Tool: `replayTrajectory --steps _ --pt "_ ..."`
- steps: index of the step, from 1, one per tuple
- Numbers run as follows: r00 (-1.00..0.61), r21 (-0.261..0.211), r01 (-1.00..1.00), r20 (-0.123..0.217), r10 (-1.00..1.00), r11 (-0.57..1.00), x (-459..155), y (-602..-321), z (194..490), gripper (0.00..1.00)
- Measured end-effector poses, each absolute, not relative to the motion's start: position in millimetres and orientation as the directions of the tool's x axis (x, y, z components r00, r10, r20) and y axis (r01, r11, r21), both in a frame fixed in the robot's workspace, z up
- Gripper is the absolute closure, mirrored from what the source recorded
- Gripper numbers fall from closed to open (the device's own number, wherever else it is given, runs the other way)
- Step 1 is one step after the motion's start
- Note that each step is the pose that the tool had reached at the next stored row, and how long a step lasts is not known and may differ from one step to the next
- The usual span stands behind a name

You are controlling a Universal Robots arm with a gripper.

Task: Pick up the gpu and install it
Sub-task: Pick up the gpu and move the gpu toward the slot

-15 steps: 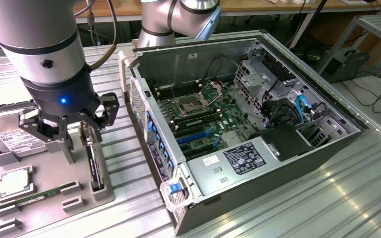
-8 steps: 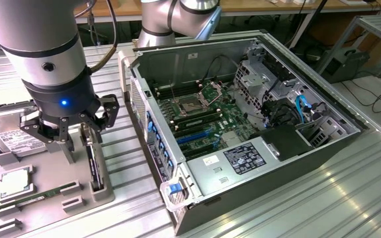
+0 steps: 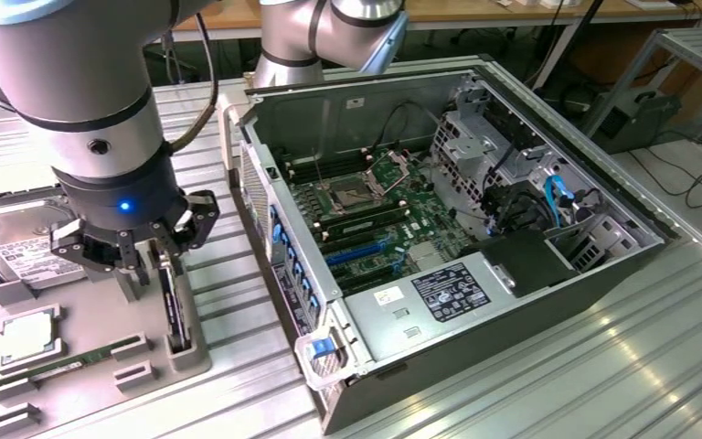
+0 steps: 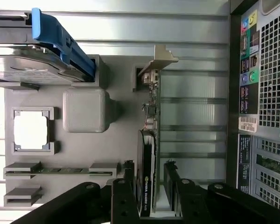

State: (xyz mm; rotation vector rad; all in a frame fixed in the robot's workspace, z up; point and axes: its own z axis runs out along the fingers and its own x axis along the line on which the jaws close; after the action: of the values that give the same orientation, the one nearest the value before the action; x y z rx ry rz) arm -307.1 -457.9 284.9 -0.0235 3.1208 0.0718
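Gripper (image 4: 149,165) with jaws apart, straddling the edge-on gpu (image 4: 146,148), grey tray (image 3: 89,315) beneath, computer case (image 3: 449,229) at three o'clock

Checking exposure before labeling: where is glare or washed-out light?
Exterior view: bright streaks glare on the metal table; a blue light glows on the arm. Wrist view: the square processor chip in the tray is washed out white; the gripper astride the gpu looks black.
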Motion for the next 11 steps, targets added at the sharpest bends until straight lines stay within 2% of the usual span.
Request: replayTrajectory --steps 1,2,3,5,8,9,11 --pt "-1.0 0.048 -0.015 -0.02 -0.014 0.999 -307 -458 284 0.61" --pt "-1.0 0.058 -0.015 -0.02 -0.014 0.998 -307 -458 279 0.53" --pt "-1.0 0.061 -0.016 -0.02 -0.014 0.998 -307 -458 269 0.29" --pt "-1.0 0.062 0.001 -0.011 0.002 0.998 -307 -460 238 0.29" --pt "-1.0 0.058 0.025 -0.011 0.026 0.998 -306 -459 227 0.29" --pt "-1.0 0.057 0.025 -0.01 0.026 0.998 -306 -460 225 0.38" --pt "-1.0 0.057 0.027 -0.01 0.027 0.998 -306 -452 225 0.38"
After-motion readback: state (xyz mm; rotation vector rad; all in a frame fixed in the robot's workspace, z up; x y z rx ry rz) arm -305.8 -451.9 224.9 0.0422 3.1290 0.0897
